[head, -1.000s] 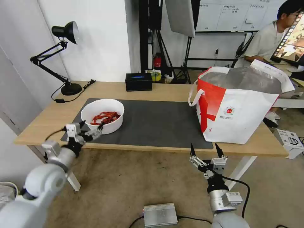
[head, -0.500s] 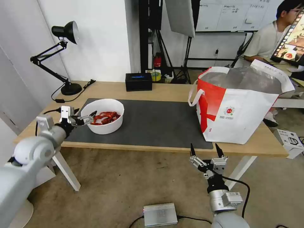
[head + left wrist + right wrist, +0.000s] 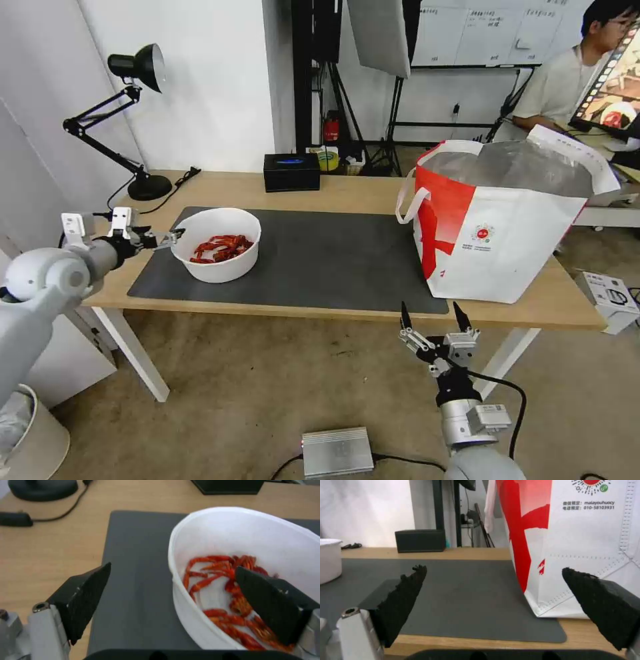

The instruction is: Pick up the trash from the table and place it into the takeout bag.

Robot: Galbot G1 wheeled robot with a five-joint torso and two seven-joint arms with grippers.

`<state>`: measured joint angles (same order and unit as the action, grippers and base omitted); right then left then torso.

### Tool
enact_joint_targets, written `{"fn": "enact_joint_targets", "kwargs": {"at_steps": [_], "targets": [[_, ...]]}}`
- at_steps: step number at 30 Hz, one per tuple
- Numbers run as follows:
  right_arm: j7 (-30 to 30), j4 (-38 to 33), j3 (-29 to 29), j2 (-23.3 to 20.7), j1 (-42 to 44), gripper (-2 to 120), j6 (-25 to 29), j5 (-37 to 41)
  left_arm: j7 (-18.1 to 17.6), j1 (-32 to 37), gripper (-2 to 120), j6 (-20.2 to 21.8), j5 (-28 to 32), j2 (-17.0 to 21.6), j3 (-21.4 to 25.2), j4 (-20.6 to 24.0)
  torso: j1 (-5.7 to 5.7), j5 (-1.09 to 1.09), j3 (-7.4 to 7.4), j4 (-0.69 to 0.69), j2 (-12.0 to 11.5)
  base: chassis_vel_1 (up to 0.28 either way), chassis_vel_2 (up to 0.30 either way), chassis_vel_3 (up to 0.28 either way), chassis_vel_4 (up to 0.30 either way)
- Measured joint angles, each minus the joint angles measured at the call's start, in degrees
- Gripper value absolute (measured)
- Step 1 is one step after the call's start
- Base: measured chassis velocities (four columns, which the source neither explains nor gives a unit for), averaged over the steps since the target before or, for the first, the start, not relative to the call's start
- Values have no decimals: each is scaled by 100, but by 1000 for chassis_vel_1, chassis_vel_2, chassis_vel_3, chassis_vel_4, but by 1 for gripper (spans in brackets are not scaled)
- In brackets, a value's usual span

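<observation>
The left gripper (image 3: 162, 238) hangs at the bowl's (image 3: 217, 245) left rim, over the left end of the mat (image 3: 320, 260); its fingers (image 3: 85, 595) stand wide, one outside the white wall above the mat and the other above the red shells (image 3: 230, 597) inside, so the rim lies between them without either touching it; the arm reaches in from the counter's (image 3: 347, 190) left end.

The bowl sits on the mat's left part, upright, with the shells (a loose red heap) on its bottom; the mat covers the middle of the light-wood counter.

The bag (image 3: 497, 220) stands at the counter's right end, well apart from the bowl, its near corner on the mat's right edge; its mouth is open, showing the foil lining; a red panel faces the bowl, a white strap (image 3: 408, 203) hangs at that side, and a small round logo (image 3: 482, 234) marks the white front.

The right gripper (image 3: 433, 320) waits in front of the counter's front edge, in line with the bag's left part, fingers (image 3: 400, 602) wide and pointing forward, holding nothing.

A black box (image 3: 292, 172) rests at the counter's back edge; a black lamp (image 3: 127, 113) stands at the back left corner, its cord trailing on the wood.
</observation>
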<state>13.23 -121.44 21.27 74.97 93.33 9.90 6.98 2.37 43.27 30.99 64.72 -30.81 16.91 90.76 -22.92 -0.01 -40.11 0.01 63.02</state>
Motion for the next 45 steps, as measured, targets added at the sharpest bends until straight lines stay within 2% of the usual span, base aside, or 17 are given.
{"fn": "enact_joint_targets", "kwargs": {"at_steps": [4, 9, 21, 32, 45], "targets": [[0, 0, 0, 0, 0, 100, 0, 0, -22, 23, 100, 117, 275, 184, -12, 73, 0, 1, 0, -1, 1, 0, 0, 0, 0], [0, 0, 0, 0, 0, 100, 0, 0, -37, 23, 100, 160, 394, 223, -66, 95, 0, 0, 1, 0, 1, 0, 0, 0, 0], [0, 0, 0, 0, 0, 100, 0, 0, -64, -188, 100, 115, 419, -38, -404, 69, 0, 1, 1, -1, 0, 0, 0, 0, 0], [0, 0, 0, 0, 0, 100, 0, 0, -95, -516, 100, 102, 268, -240, -809, -198, 0, 1, 1, -1, 0, 0, 0, 0, 0], [0, 0, 0, 0, 0, 100, 0, 0, -82, -601, 100, 93, 167, -365, -925, -354, 0, 1, 1, -1, 0, 0, 0, 0, 0]]}}
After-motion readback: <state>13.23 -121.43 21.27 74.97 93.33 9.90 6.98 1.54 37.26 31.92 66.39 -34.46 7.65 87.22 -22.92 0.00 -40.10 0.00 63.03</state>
